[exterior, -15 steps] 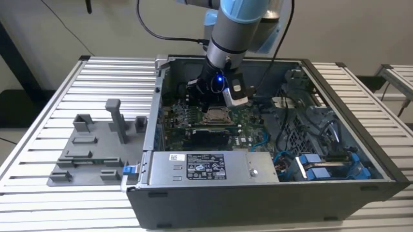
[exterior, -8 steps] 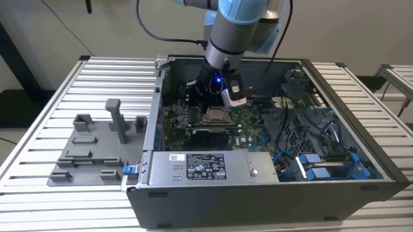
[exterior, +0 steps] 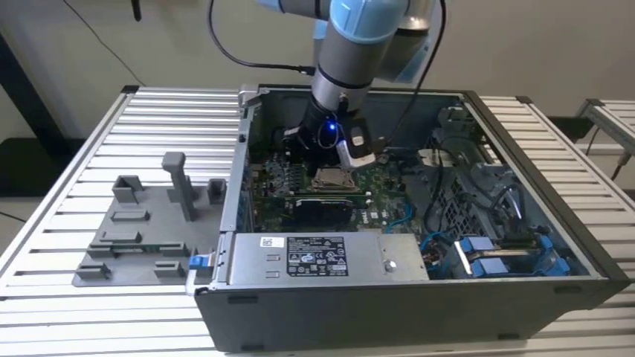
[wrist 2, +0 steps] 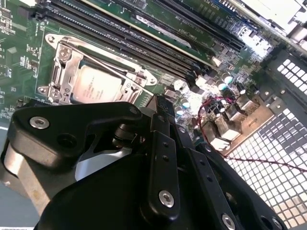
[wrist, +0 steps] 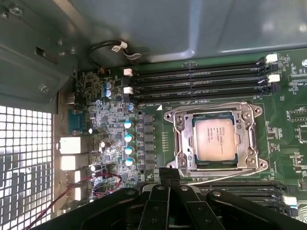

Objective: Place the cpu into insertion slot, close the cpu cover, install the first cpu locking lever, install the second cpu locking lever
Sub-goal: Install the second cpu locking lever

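We've got the cpu [wrist: 215,139] already sitting in its socket on the motherboard [wrist: 158,86], with the cpu cover [wrist: 183,143] framing it. The gripper [wrist: 169,175] hangs just beside the socket; its claw is together. We'd guess the chip's light, stiff and fragile, so edges only. It's cramped in there: the computer case [exterior: 516,134] rests on a slatted metal table [exterior: 149,126].

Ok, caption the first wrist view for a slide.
Cpu seated in its socket, cover closed around it, hand just beside.
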### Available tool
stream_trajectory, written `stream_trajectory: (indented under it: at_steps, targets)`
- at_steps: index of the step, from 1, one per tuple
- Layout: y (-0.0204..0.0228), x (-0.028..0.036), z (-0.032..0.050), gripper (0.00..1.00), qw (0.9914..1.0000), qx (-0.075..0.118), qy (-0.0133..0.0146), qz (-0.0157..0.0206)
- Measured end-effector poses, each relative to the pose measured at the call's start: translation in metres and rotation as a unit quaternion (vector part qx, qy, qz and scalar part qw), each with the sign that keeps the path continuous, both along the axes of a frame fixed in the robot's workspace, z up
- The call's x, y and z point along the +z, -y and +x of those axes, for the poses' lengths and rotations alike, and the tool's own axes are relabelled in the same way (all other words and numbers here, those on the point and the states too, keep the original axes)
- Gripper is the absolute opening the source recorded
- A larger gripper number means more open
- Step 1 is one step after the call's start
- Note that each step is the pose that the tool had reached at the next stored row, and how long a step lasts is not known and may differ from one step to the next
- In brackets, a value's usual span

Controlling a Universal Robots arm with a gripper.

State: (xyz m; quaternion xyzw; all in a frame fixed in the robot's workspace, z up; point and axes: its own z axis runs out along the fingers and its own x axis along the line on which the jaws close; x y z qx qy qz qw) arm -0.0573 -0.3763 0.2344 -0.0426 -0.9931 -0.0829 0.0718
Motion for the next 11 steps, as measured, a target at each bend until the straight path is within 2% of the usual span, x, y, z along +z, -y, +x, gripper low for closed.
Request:
stream_trajectory:
  at_steps: [11]
  targets:
    - [0.0000, -0.0091, -0.0031, 0.11, 0.99998, 0.000, 0.0062, 0.0001]
